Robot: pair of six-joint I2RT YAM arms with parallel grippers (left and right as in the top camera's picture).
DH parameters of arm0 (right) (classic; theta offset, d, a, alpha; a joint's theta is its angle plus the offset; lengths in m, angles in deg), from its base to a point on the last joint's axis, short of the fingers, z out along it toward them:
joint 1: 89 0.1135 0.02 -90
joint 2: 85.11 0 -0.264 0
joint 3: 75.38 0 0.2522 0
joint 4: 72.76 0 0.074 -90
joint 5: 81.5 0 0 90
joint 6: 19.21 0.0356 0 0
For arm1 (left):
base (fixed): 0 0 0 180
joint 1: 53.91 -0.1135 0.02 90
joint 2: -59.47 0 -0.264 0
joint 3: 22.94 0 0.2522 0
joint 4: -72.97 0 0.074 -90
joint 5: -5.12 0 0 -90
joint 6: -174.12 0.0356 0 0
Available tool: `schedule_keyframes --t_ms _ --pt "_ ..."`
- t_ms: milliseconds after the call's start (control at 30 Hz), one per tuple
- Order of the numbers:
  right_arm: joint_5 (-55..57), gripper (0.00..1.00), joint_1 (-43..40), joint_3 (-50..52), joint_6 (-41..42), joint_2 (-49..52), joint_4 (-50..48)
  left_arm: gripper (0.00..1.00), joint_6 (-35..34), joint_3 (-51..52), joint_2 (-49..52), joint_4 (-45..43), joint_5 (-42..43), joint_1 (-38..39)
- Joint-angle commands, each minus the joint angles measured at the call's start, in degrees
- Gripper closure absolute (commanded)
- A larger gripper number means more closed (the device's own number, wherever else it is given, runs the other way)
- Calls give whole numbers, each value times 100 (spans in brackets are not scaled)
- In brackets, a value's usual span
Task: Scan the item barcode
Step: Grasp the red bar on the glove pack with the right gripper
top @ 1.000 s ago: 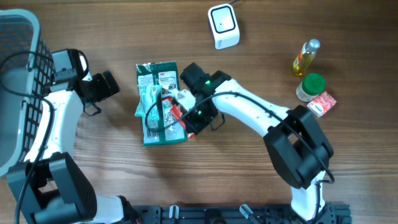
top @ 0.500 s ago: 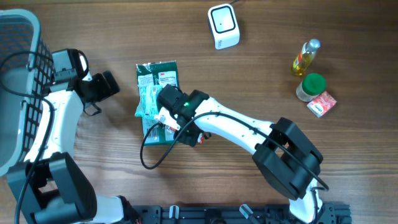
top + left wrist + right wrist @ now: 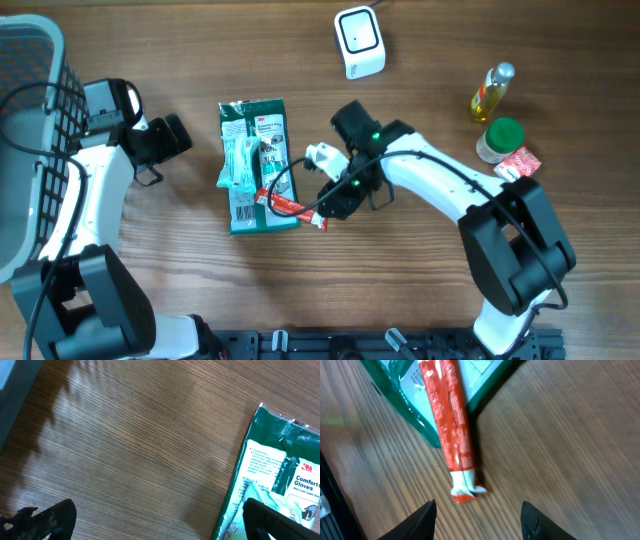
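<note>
A slim red packet (image 3: 293, 207) lies flat, one end on the lower right corner of a green glove package (image 3: 253, 160), the other end on the wood. In the right wrist view the red packet (image 3: 454, 425) sits just ahead of my right gripper (image 3: 480, 520), which is open with nothing between its fingers. From overhead, the right gripper (image 3: 330, 203) hovers at the packet's right end. My left gripper (image 3: 175, 138) stands wide open to the left of the glove package (image 3: 280, 475), holding nothing. The white scanner (image 3: 359, 42) stands at the back.
A wire basket (image 3: 30, 150) fills the left edge. At the far right stand an oil bottle (image 3: 492, 92), a green-lidded jar (image 3: 499, 139) and a small red box (image 3: 517, 167).
The right gripper swung left over the glove package, then back to the right and opened. The red packet it was shut on now lies free. The left arm has stayed still.
</note>
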Motion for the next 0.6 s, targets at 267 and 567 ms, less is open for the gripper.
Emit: schedule_keyframes --t_ms 267,567 --pt "916 64 629 339 684 247 -758 0 70 7 20 -4 46 -22" --pt "1248 69 715 505 815 352 -1193 0 70 7 20 -2 46 -22"
